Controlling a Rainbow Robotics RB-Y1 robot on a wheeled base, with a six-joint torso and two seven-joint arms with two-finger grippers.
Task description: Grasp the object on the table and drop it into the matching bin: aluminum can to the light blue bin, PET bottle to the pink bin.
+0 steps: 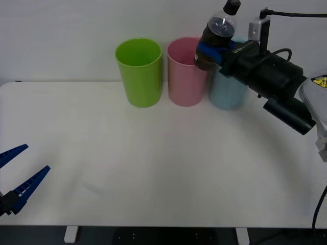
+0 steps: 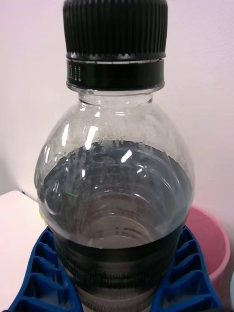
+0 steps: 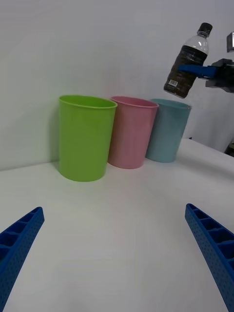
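The PET bottle, clear with a dark label and a black cap, hangs tilted in the air above the gap between the pink bin and the light blue bin. My right gripper is shut on its lower body; in the right wrist view the blue fingers clamp both sides of the bottle. In the left wrist view the bottle sits above the light blue bin, beside the pink bin. My left gripper is open well above the table's front left.
A lime green bin stands left of the pink one, all three in a row at the far edge of the white table. A white wall rises right behind the bins.
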